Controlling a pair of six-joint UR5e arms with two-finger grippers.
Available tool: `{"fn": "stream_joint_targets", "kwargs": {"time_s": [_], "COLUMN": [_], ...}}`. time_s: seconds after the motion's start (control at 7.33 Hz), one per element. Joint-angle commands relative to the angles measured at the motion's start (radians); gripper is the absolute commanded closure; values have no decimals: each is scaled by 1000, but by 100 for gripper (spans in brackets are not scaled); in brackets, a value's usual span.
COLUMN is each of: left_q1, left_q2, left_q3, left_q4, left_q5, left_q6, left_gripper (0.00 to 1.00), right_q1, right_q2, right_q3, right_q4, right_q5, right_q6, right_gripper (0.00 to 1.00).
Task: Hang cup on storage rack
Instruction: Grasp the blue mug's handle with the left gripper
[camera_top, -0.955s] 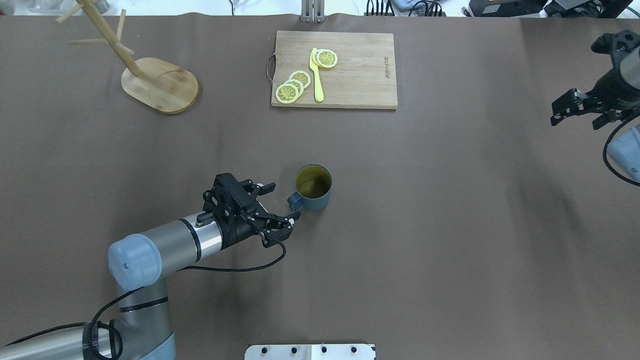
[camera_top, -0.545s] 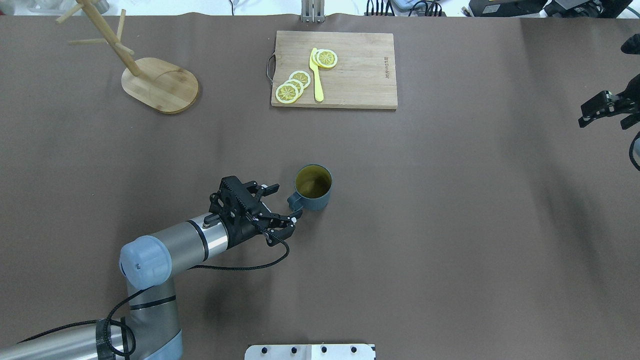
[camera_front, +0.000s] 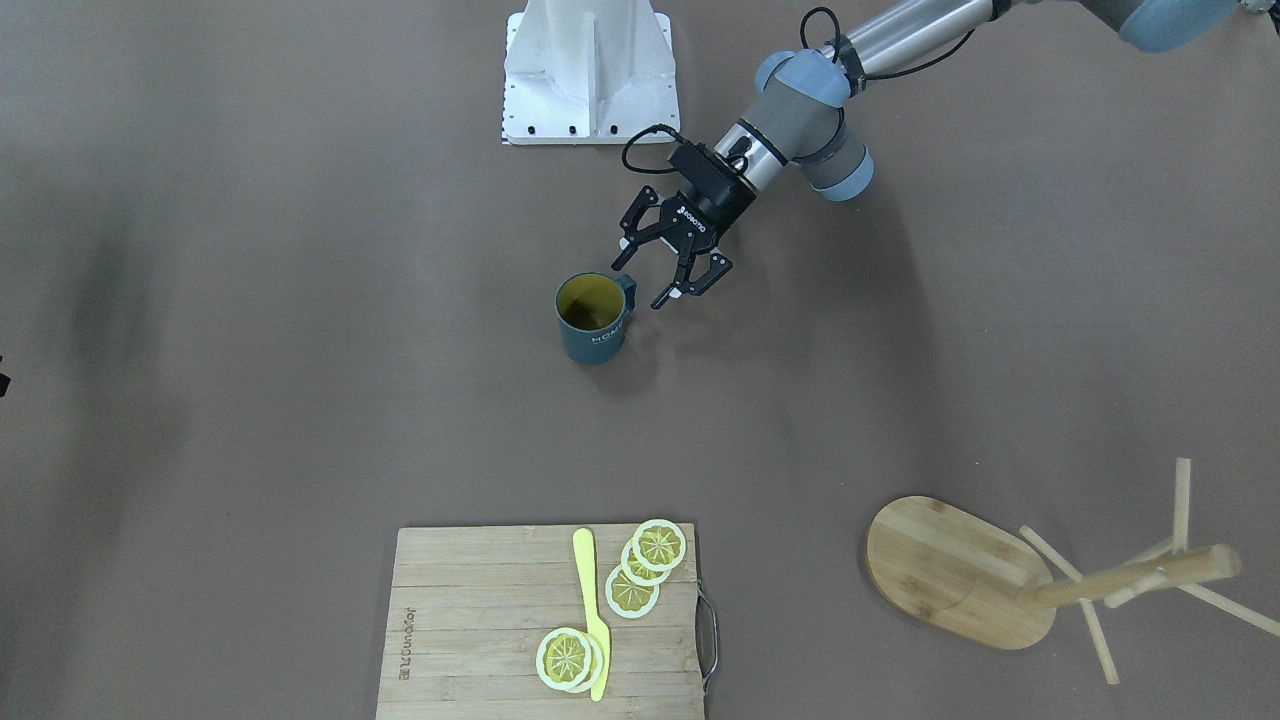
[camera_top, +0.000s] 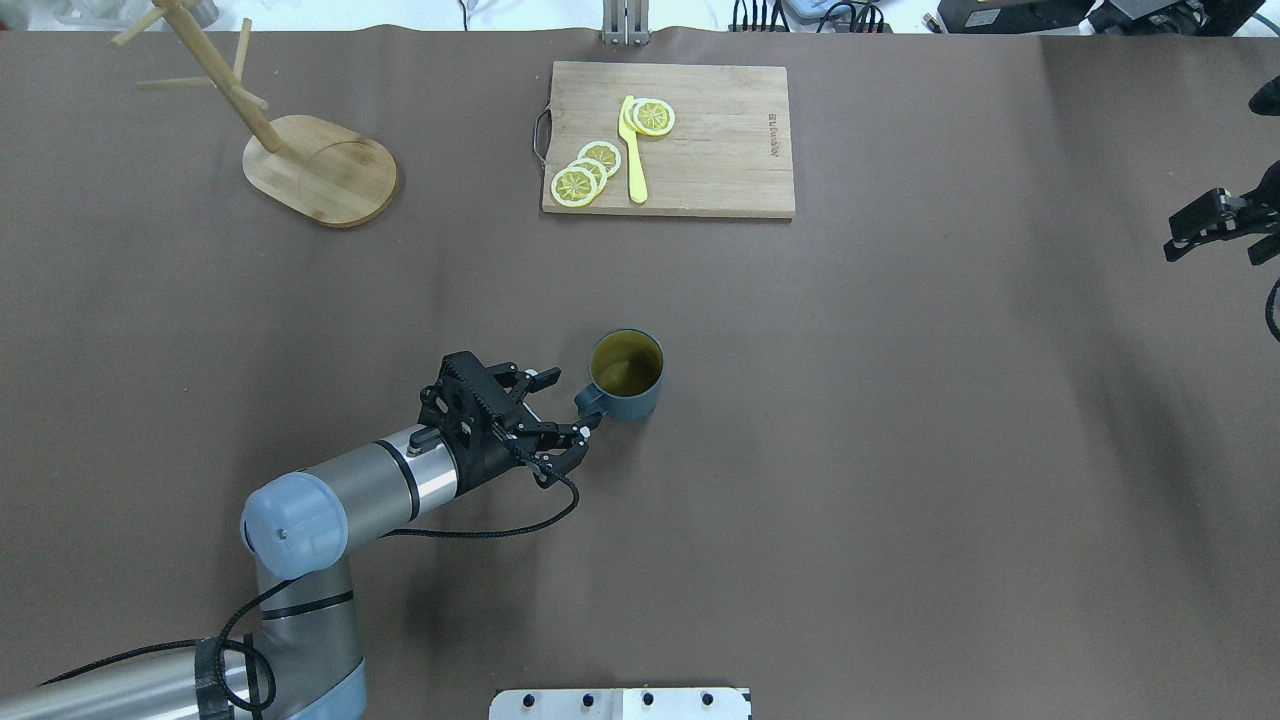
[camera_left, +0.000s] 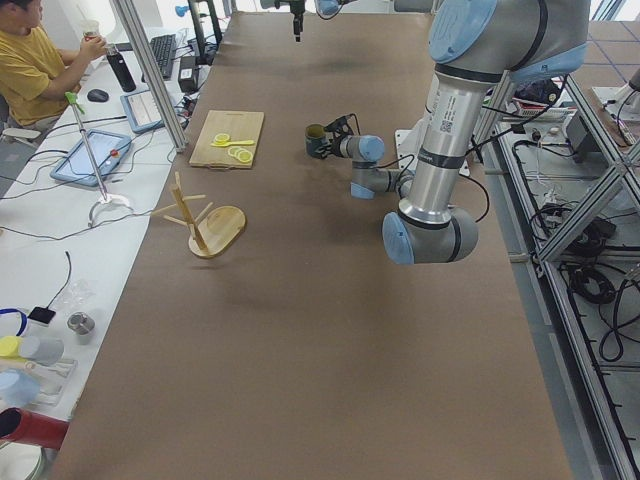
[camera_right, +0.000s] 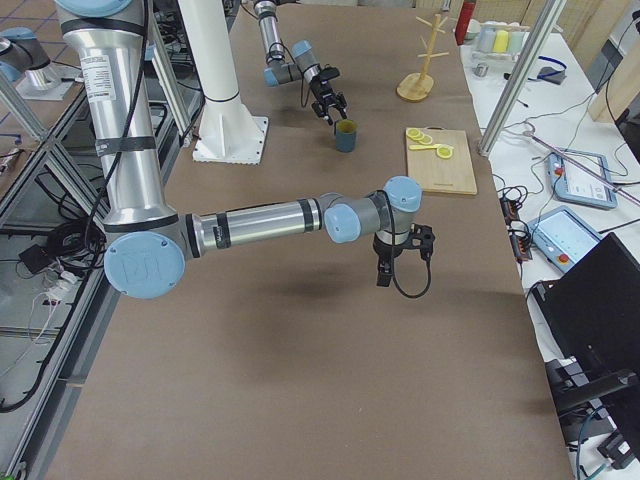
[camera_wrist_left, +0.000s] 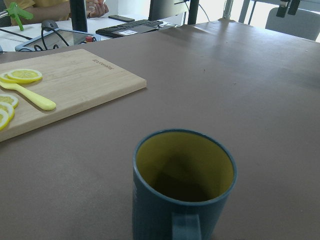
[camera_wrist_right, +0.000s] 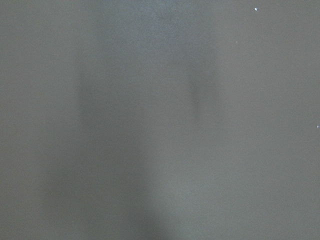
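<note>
Brown worktop (camera_top: 900, 480): cup (camera_top: 627, 372) upright; left jaws apart at its 8 o'clock, near handle; right jaws apart, far 3 o'clock.

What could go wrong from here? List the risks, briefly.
1. The open left claw sits right at the handle of the cup. Closing off-centre could shove or tip the free-standing cup.
2. Fingers pinching the handle may block its loop, making it hard to thread onto the thin pegs of the storage rack.
3. A cup held by its handle could swing and knock the rack over.
</note>
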Motion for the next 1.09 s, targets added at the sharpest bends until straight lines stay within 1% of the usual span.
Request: {"fn": "stream_joint_targets", "kwargs": {"time_s": [0.0, 0.27, 0.41, 0.55, 0.68, 0.82, 0.95], "left_q1": [1, 1, 1, 1, 1, 3, 3], "left_q2": [-4, -15, -24, -24, -23, -21, -15], "left_q3": [4, 18, 27, 29, 29, 24, 20], "left_q4": [0, 0, 0, -1, -1, -1, -4], "left_q5": [6, 6, 6, 4, 4, 3, 1], "left_q6": [0, 0, 0, 0, 0, -9, -17], "left_gripper": [31, 33, 38, 52, 73, 100, 100], "right_q1": [0, -1, -1, -1, -1, -1, -1], "right_q2": [-6, -4, -4, -4, -4, -4, -4], "right_q3": [-2, -3, -8, -12, -12, -12, -12], "right_q4": [1, 1, 1, 1, 1, 1, 1], "right_q5": [0, 0, -2, -2, -2, -2, -2], "right_q6": [0, 0, 0, -2, -3, -3, -3], "right_gripper": [0, 0, 0, 0, 0, 0, 0]}}
